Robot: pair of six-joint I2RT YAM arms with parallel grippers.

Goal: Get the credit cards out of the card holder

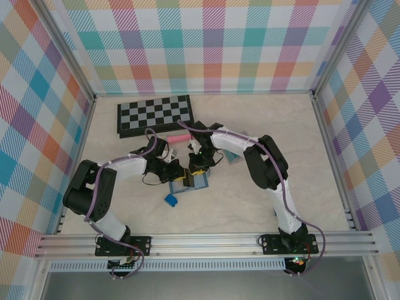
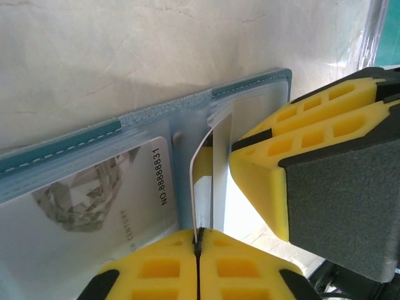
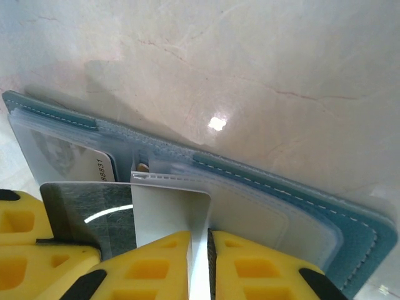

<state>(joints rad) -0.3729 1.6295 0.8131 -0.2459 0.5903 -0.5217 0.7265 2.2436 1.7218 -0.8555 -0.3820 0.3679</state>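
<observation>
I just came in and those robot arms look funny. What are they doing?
Both arms are working over the open card holder on the table. The right gripper is at the edge of a black and grey card. The left gripper is shut on the same card. A printed card sits in its pocket.

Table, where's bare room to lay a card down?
Bare: the wide patch between the right arm and the right wall, and the front strip between the blue block and the rail. Crowded: mid-table around the card holder, back to the chessboard.
</observation>
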